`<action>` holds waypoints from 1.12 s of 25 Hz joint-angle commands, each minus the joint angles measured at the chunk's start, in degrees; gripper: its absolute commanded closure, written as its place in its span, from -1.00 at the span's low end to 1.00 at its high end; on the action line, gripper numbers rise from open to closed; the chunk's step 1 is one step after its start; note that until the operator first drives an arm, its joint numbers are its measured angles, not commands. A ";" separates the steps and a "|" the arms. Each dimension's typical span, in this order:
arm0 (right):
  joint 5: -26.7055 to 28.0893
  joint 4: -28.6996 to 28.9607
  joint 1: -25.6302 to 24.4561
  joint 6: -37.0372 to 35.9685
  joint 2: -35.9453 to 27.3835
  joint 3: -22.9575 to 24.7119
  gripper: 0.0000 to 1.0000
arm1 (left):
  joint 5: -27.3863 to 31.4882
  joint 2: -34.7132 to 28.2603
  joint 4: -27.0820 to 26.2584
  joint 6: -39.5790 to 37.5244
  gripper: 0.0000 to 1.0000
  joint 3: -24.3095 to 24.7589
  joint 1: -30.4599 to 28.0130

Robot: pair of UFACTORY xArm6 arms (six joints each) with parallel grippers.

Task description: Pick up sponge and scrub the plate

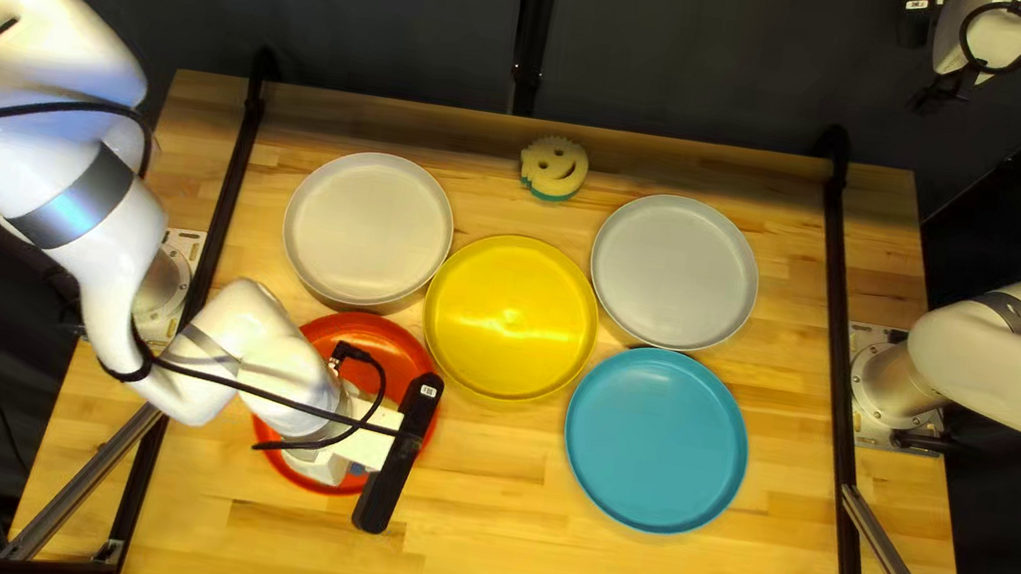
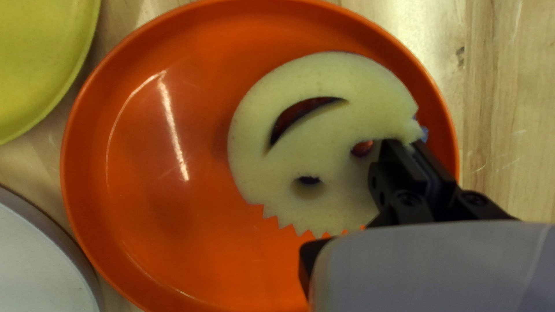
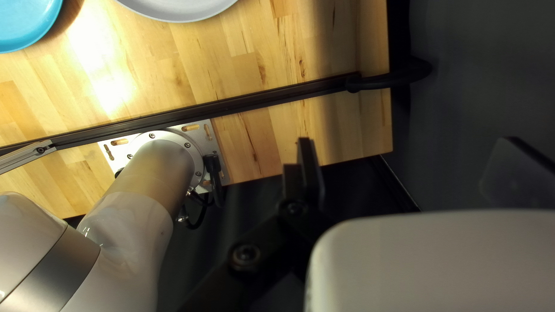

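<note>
In the top left view my left gripper (image 1: 373, 439) is low over the red plate (image 1: 324, 334), its fingertips hidden beneath it. Seen from the left wrist, a pale yellow smiley sponge (image 2: 329, 121) lies over the red plate (image 2: 144, 214), nearer one side of the rim. The left gripper (image 2: 409, 147) is shut on the sponge's edge beside one eye hole. My right gripper (image 1: 947, 91) is raised beyond the table's far right corner. From its own wrist, the right gripper (image 3: 409, 144) stands open, with nothing between its fingers.
Another smiley sponge (image 1: 553, 168) lies near the table's far edge. Around the red plate and rightward are a white plate (image 1: 368, 230), a yellow plate (image 1: 512, 317), a grey plate (image 1: 675, 271) and a blue plate (image 1: 656, 440). Black rails (image 1: 841, 357) run along both table sides.
</note>
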 commanded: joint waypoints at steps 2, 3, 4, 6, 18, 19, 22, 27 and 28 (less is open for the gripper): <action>0.00 0.00 0.00 0.00 0.00 0.00 -1.00 | -0.54 -0.94 -1.07 3.11 1.00 1.93 2.28; 0.00 0.00 0.00 0.00 0.00 0.00 -1.00 | -0.51 -1.41 -1.37 4.27 1.00 2.50 3.23; 0.00 0.00 0.00 0.00 0.00 0.00 -1.00 | -0.44 -1.63 -1.47 4.86 1.00 2.73 3.79; 0.00 0.00 0.00 0.00 0.00 0.00 -1.00 | -0.06 -2.25 -1.57 5.63 1.00 3.19 4.58; 0.00 0.00 0.00 0.00 0.00 0.00 -1.00 | -0.47 1.53 -4.10 2.92 1.00 0.66 -0.91; 0.00 0.00 0.00 0.00 0.00 0.00 -1.00 | -0.32 1.61 -4.23 1.87 1.00 0.30 -2.02; 0.00 0.00 0.00 0.00 0.00 0.00 -1.00 | 0.24 1.73 -4.27 -0.60 1.00 -0.51 -4.32; 0.00 0.00 0.00 0.00 0.00 0.00 -1.00 | 0.67 1.62 -4.12 -3.67 1.00 -1.19 -6.74; 0.00 0.00 0.00 0.00 0.00 0.00 -1.00 | 0.64 1.40 -4.11 -3.87 1.00 -0.95 -6.81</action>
